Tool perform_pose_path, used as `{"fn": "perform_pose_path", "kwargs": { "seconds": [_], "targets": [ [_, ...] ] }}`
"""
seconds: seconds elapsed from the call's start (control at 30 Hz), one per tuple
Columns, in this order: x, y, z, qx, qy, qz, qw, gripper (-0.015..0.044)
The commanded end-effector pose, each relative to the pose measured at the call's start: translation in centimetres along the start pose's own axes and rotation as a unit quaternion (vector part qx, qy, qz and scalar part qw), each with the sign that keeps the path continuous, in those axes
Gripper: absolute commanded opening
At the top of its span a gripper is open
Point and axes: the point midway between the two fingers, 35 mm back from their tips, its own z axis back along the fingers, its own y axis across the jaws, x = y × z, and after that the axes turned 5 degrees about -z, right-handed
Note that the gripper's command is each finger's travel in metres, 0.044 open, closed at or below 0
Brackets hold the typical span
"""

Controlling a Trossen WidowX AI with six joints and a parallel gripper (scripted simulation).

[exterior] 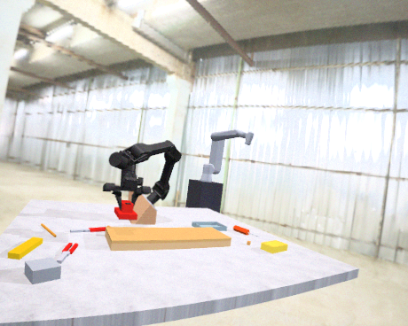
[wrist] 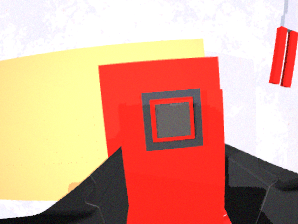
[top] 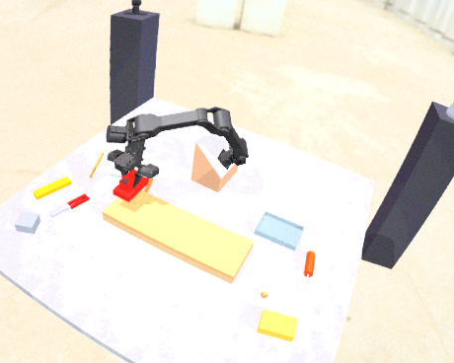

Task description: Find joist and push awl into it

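Pincer [top: 137, 179] [exterior: 128, 205] [wrist: 166, 147]: closed on the red stud finder [top: 130, 185] [exterior: 125, 212] [wrist: 160, 77].
Floor panel [top: 178, 229] [exterior: 168, 235] [wrist: 50, 125]: near the pincer, on the worktop [top: 148, 301] [exterior: 173, 279] [wrist: 50, 22].
Tray [top: 279, 231] [exterior: 209, 226]: well apart from the pincer.

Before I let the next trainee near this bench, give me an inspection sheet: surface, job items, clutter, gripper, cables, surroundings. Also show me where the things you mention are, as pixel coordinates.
Surface: pale, mottled tabletop [top: 183, 301] [exterior: 164, 283]; no damage seen.
Job items: red stud finder [top: 129, 187] [exterior: 126, 213] [wrist: 160, 75] held above the table; floor panel [top: 182, 236] [exterior: 168, 238] [wrist: 50, 125] lying flat; blue tray [top: 279, 231] [exterior: 208, 226] holds nothing; which tool is the awl, cannot tell.
Clutter: yellow bar [top: 52, 187] [exterior: 26, 247], grey block [top: 28, 222] [exterior: 43, 270], yellow block [top: 277, 325] [exterior: 274, 246].
Gripper [top: 132, 183] [exterior: 127, 205] [wrist: 166, 147]: fingers shut on the stud finder.
Cables: nothing seen.
Surroundings: dark pedestals [top: 133, 64] [top: 415, 187] [exterior: 204, 193], corrugated wall [exterior: 319, 133].
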Motion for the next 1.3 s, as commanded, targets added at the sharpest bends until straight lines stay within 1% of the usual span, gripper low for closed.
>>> {"fn": "perform_pose_path", "kwargs": {
  "seconds": [0.0,0.8,1.27],
  "targets": [
    [-0.1,-0.1,-0.5,0.002,-0.004,0.0,1.0,0.0],
    [-1.2,-0.1,-4.5,0.002,-0.003,0.0,1.0,0.0],
    [-1.7,-0.1,-6.3,0.003,-0.003,0.0,1.0,0.0]
  ]
}}
